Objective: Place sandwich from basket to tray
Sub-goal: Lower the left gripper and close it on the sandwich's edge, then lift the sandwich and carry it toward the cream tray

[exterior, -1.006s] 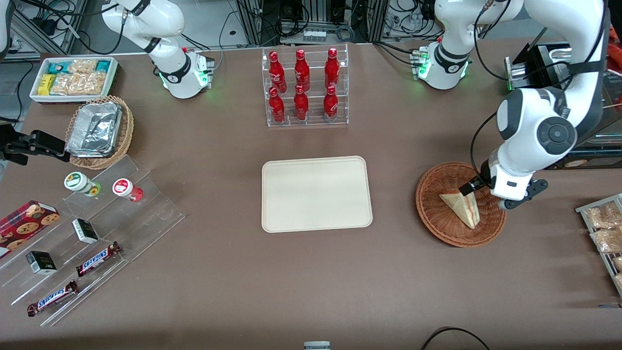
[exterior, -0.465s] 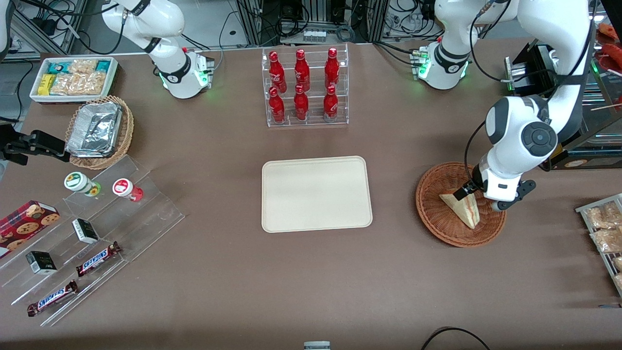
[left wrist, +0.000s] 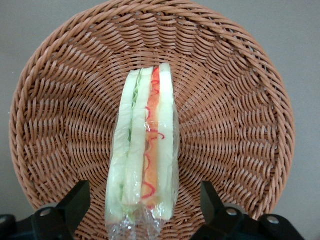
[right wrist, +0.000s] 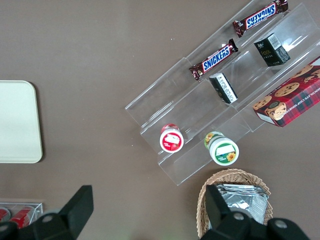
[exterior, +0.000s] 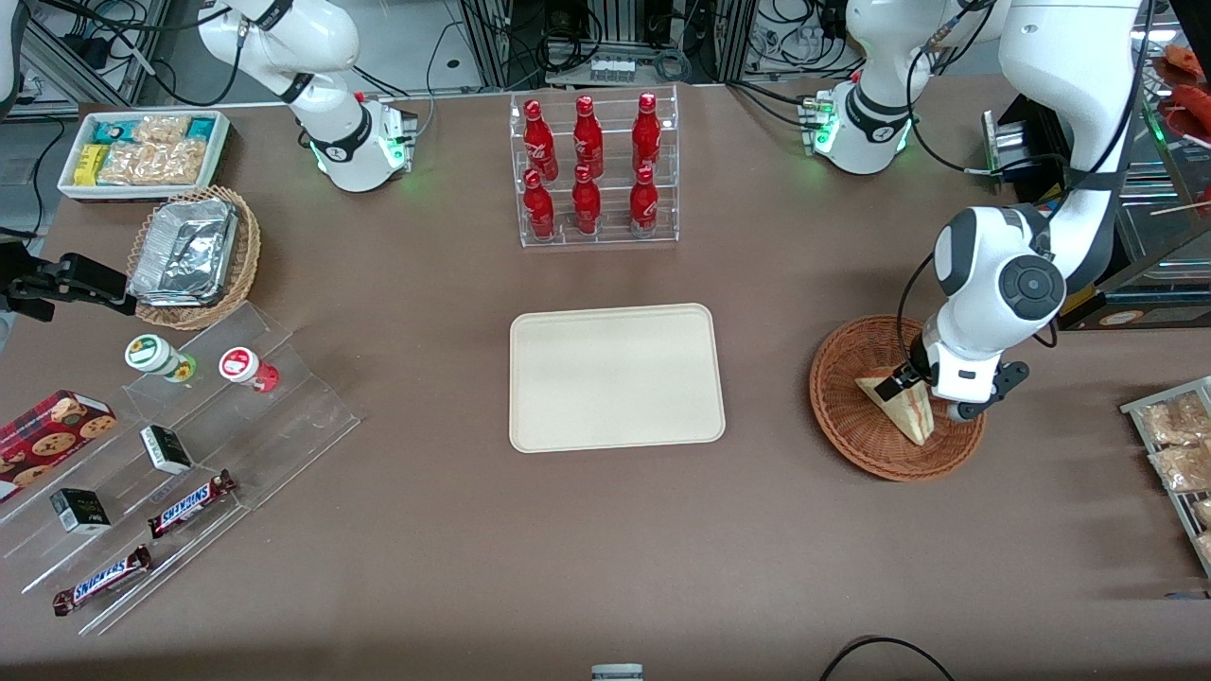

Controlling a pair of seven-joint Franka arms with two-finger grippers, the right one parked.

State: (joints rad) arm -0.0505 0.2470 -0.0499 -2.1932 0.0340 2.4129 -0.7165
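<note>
Sandwich wedge of pale white bread (exterior: 902, 410), wrapped in clear film with green and orange-red filling along its cut edge, lies in the round reddish-brown woven wicker basket (exterior: 851, 430) at the right of the front view. Its long axis runs slantwise there, the narrow tip pointing to the lower right and the broad end to the upper left.

Also on the brown table is the flat cream-beige rectangular tray (exterior: 616, 376) at centre frame, well apart from the basket. Next, at the upper centre, comes a clear acrylic rack of red bottles (exterior: 593, 170). At the lower left, two brown chocolate bars (exterior: 192, 502) read "SNICKERS".

The left arm's black two-finger gripper (left wrist: 144, 202) hangs over the sandwich's broad end, its fingers (left wrist: 76, 202) spread wide on either side of the bread, not touching it.
</note>
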